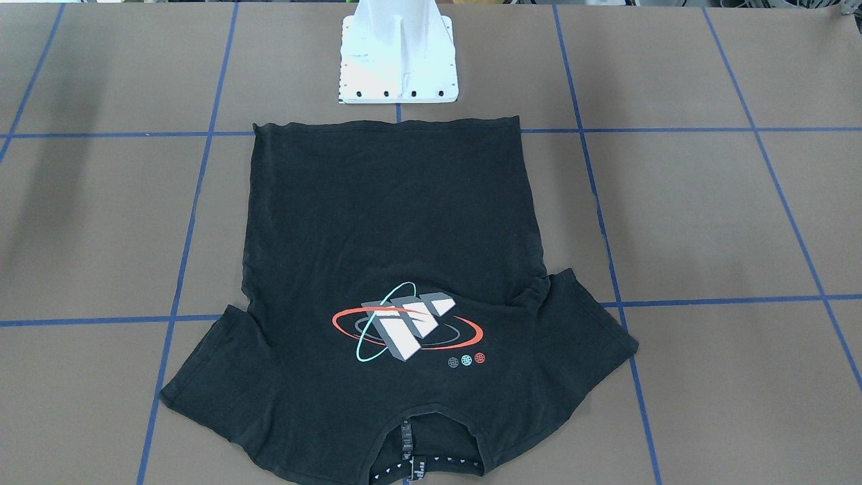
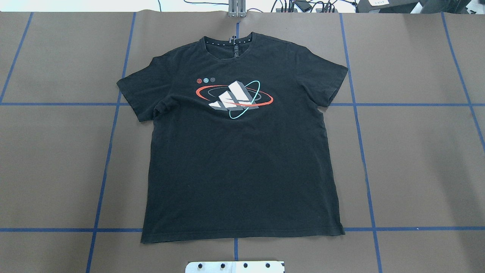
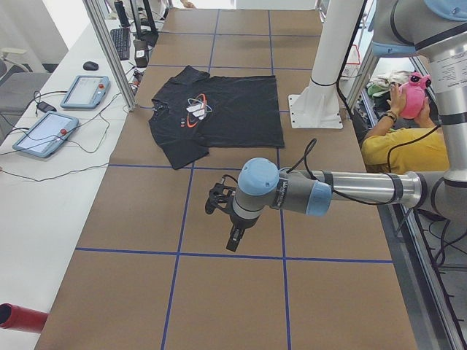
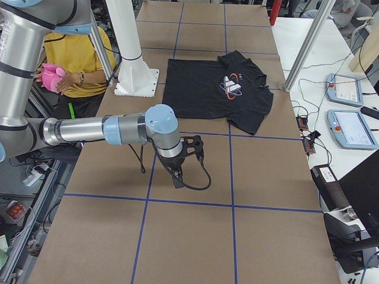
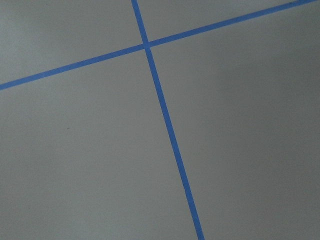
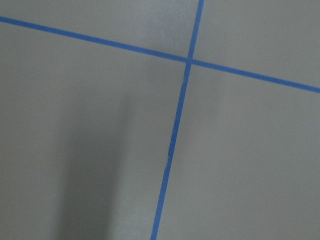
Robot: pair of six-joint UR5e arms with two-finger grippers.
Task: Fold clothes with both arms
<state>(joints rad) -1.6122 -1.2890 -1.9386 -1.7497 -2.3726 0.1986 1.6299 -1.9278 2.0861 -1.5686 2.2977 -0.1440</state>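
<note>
The black T-shirt (image 2: 242,163) lies flat on the brown table, with its red, teal and white graphic (image 2: 235,98) face up. Its collar is at the far edge from the robot and its hem is near the base. It also shows in the front view (image 1: 397,222). Neither arm shows in the overhead or front views. In the left side view my left gripper (image 3: 231,242) hangs above bare table, well off to the shirt's side. In the right side view my right gripper (image 4: 176,180) does the same on the other side. I cannot tell whether either is open or shut. Both wrist views show only table and blue tape lines.
The white base pedestal (image 1: 399,60) stands just behind the shirt's hem. A side bench holds tablets (image 3: 84,91) and cables. A person in a yellow shirt (image 4: 77,56) sits behind the robot. Blue tape (image 2: 360,151) grids the table.
</note>
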